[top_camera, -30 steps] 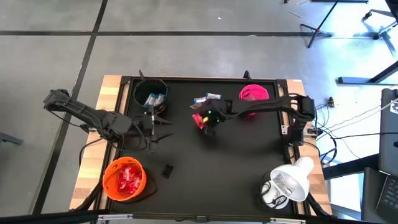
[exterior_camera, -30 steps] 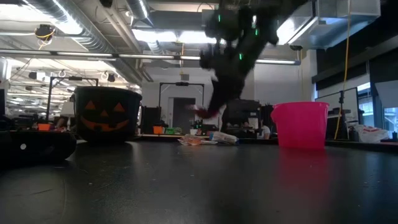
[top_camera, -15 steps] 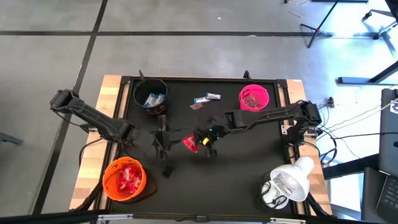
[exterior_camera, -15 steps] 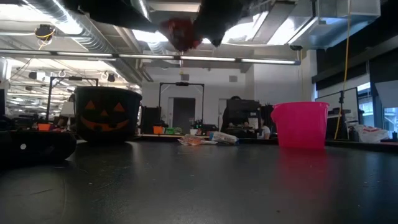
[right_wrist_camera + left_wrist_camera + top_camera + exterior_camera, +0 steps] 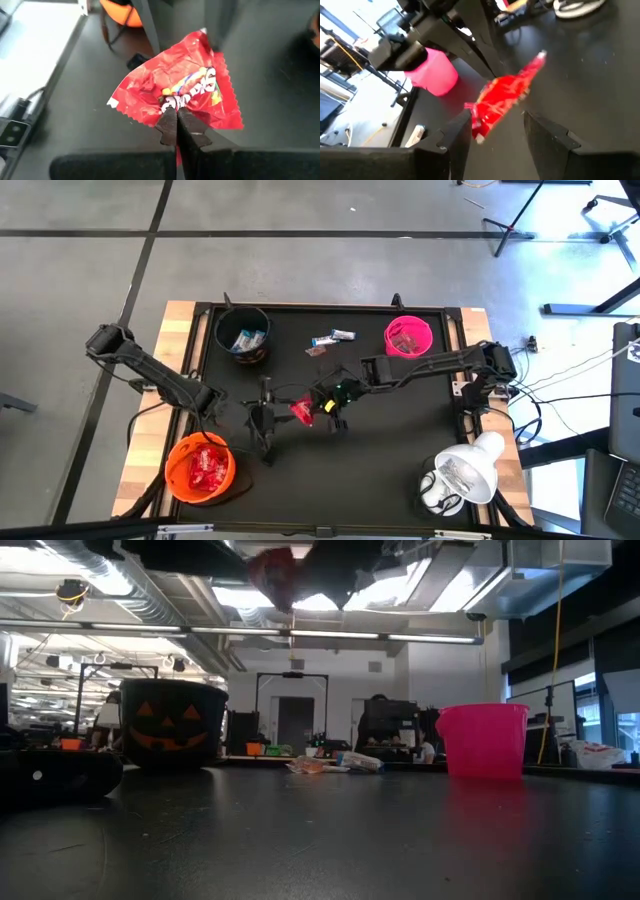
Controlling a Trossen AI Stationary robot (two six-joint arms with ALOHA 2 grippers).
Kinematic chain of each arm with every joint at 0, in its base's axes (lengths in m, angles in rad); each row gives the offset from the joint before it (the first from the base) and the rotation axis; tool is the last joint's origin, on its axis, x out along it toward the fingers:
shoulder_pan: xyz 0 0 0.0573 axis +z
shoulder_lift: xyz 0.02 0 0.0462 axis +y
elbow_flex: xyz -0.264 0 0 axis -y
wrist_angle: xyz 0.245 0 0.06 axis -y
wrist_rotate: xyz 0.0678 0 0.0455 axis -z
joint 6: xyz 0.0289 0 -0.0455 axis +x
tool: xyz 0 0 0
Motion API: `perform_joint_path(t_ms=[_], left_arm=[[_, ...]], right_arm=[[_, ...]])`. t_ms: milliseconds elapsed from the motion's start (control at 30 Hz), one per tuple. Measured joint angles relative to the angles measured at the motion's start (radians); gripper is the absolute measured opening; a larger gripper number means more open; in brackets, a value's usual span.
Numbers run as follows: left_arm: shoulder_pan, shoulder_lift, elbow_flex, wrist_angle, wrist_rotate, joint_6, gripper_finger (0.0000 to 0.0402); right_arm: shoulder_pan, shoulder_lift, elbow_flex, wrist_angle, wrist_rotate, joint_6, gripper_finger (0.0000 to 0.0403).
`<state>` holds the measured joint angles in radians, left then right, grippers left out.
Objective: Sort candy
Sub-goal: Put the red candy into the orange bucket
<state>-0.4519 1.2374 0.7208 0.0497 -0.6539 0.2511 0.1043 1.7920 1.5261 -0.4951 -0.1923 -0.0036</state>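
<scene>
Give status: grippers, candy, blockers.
Right gripper shut on red candy, held above mid-table. Left gripper open, fingers either side of it, not gripping. Nothing in the way.

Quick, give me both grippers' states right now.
Left gripper: open, holding nothing, facing the red candy.
Right gripper: shut on the red candy, held above the table.

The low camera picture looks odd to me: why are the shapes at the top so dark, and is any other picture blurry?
Low view: bright ceiling lights sit behind the arms, so they and the red candy show as dim silhouettes. Left wrist view: the candy looks smeared and soft. Right wrist view: the wrapper's print is fairly clear, the background soft.
</scene>
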Motion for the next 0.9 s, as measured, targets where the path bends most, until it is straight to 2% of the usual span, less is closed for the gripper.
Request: perform_joint_path(t_ms=[167,267,433,533,600,767,900], left_arm=[[0.001,0.036,0.0,0.099,-0.033,0.058,0.017],[0.001,0.051,0.0,0.133,-0.033,0.089,0.0152],[-0.003,0.053,0.0,0.133,-0.037,0.099,0.0077],[-0.011,0.052,0.0,0.129,-0.048,0.1,0.0023],[-0.016,0.052,0.0,0.127,-0.058,0.099,0.0015],[-0.054,0.038,0.006,0.089,-0.128,0.099,0.0017],[-0.089,-0.008,0.076,-0.081,-0.141,0.05,0.0015]], right_arm=[[0.0,0.0,0.0,0.045,-0.02,0.007,0.0],[0.0,0.001,0.0,0.054,-0.02,0.022,0.0],[0.0,0.001,0.0,0.052,-0.018,0.025,0.0],[0.001,0.001,0.0,0.048,0.033,0.029,0.0003],[0.002,0.001,0.0,0.049,0.053,0.03,0.0008],[0.007,-0.013,0.0,0.054,0.053,0.022,0.0048],[0.031,-0.06,0.001,0.047,0.051,0.004,0.0099]])
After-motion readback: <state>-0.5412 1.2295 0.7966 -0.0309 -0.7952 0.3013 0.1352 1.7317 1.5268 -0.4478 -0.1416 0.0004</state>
